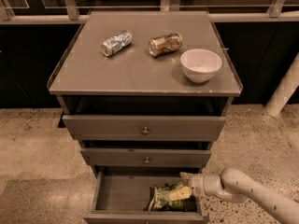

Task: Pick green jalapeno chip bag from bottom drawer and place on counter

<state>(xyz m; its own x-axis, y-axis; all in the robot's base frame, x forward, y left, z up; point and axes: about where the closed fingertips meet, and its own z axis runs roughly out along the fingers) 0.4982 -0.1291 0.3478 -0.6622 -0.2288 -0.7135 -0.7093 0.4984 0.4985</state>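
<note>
The arm (267, 204) is showing as a thick, smooth, off-white tube with a matte plastic look, and it is catching a warm light along its upper side. Near its end it is swelling into a rounded joint (232, 181) of the same pale shell. Past that, a short cylindrical wrist (205, 185) is showing a thin darker seam ringing it. The gripper (182, 185) is sitting in the right side of the bottom drawer (122, 190), and it is looking paler and more cream-yellow than the shell behind it.
</note>
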